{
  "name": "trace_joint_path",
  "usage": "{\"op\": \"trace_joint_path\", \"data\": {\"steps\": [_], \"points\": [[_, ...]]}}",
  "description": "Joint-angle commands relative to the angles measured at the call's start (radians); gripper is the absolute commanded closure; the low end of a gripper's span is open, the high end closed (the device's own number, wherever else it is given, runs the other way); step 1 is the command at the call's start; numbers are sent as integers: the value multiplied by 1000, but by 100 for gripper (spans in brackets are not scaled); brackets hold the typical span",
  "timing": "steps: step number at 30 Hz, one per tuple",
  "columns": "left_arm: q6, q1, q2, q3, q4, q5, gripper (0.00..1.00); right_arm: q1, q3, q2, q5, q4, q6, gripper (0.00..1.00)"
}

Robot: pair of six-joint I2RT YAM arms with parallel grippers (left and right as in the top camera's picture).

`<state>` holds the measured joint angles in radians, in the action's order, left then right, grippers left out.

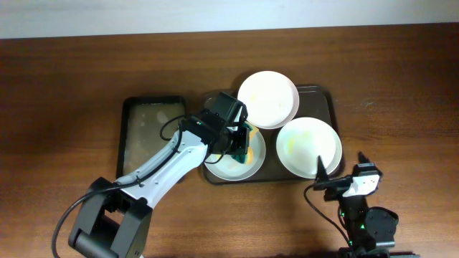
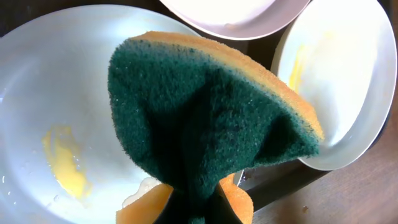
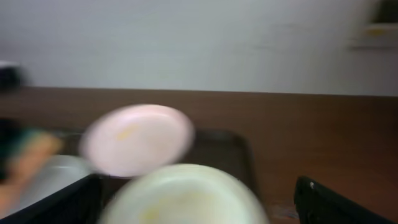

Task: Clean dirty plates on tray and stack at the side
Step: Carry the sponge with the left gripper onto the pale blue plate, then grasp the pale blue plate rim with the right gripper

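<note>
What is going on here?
The left hand is shut on a green and yellow sponge above the front left plate, which has yellow smears. This plate and two more plates lie on the dark tray; none is stacked at the side. The right hand is open near the tray's front right corner, holding nothing.

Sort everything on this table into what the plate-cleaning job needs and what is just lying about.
Belongs to the job:
- back plate
- right plate
- front-left plate
- brown tray under all three
- green-and-yellow sponge, pinched in the left gripper

Just lying about:
- smaller black tray, left of the brown tray
</note>
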<state>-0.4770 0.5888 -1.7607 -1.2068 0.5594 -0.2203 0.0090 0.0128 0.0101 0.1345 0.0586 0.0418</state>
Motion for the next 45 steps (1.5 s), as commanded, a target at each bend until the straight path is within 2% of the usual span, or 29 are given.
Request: {"op": "trace_joint_path", "data": {"steps": [1,4,8,10,15,17,19,21,22,24,27,30,31,32,35,36,38,40,45], "points": [[-9,5,-8,2,-6,8,100,-3,-7,-6,324,-12,163,2],[-9,4,-11,2,-6,8,100,-3,-7,-6,346,-69,219,2],[-8,4,-12,2,-5,8,100,-3,14,-6,320,-326,341,2],[-8,4,-12,2,-2,8,100,-3,68,-3,249,-319,364,2],[-9,4,-12,2,14,55,100,-5,302,98,143,-43,355,2],[-10,4,-12,2,20,85,100,-5,427,214,150,96,317,2],[-27,4,-12,2,21,103,100,-5,586,383,153,270,260,2],[-95,4,-12,2,34,134,100,-5,722,531,152,421,208,2],[-137,4,-12,2,47,159,100,-5,852,671,153,565,171,1],[-140,4,-12,2,48,165,100,-4,999,828,153,713,172,2],[-140,4,-12,2,51,165,100,-3,1158,1012,227,835,172,2],[-140,4,-12,2,55,165,100,-3,1243,1170,361,873,173,1],[-141,4,-12,2,55,165,100,-3,1246,1209,408,872,173,8],[-141,4,-12,2,55,165,100,-3,1246,1244,447,868,172,20],[-141,4,-12,2,55,165,100,11,1246,1376,453,866,171,76],[-141,3,-12,2,55,165,100,24,1246,1431,453,860,171,79],[-141,2,-12,2,55,165,100,44,1246,1482,454,844,150,71],[-141,2,-12,2,55,165,100,78,1246,1549,449,811,103,69],[-141,0,-12,2,64,165,100,166,1246,1720,330,734,105,67]]}}
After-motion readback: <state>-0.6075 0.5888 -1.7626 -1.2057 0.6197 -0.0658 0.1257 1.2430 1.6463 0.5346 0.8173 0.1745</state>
